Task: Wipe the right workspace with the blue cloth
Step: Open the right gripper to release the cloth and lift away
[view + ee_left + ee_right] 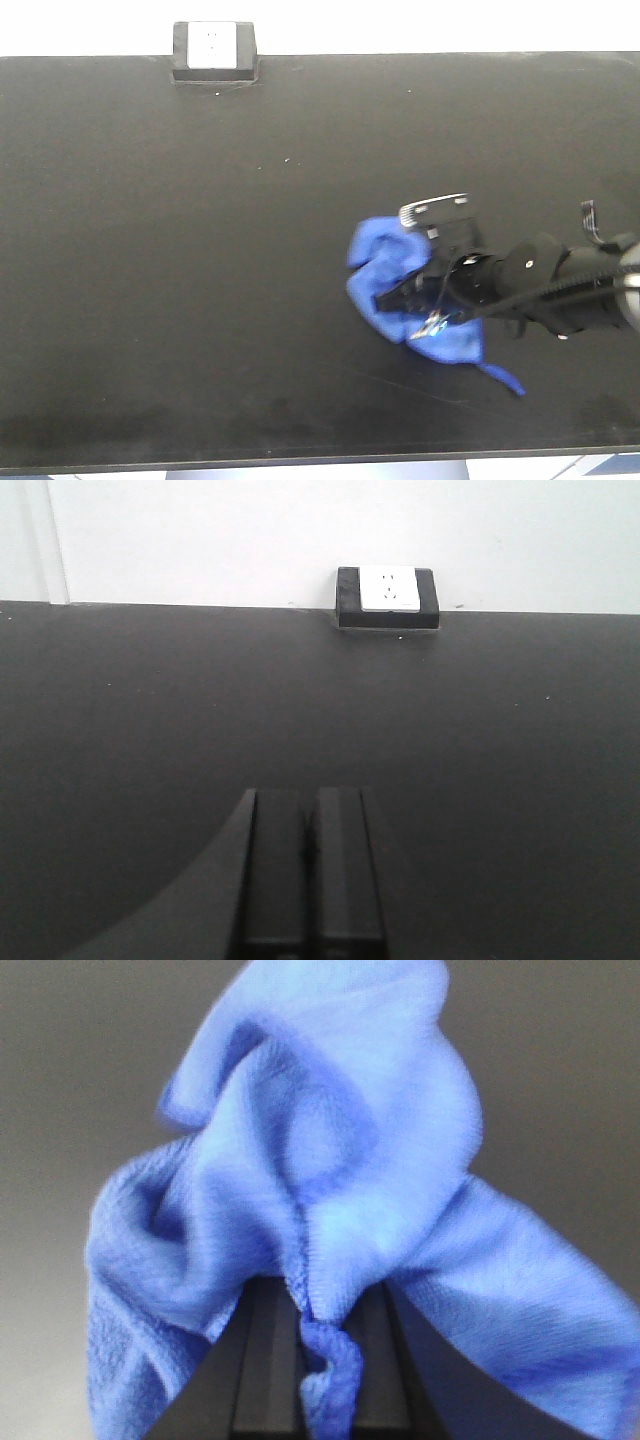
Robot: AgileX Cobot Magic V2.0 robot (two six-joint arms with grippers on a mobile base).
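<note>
1. Right gripper: jaws clamping a fold of the cloth.
2. Cloth: lying bunched on the benchtop, well right of the box.
3. Left gripper: jaws sitting together, holding nothing.

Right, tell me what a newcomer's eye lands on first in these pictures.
The blue cloth stands out, bunched on the black benchtop right of centre, with the right gripper shut on a fold of it. Next comes the small black box with a white face at the far edge. The left gripper hangs shut over bare benchtop.
</note>
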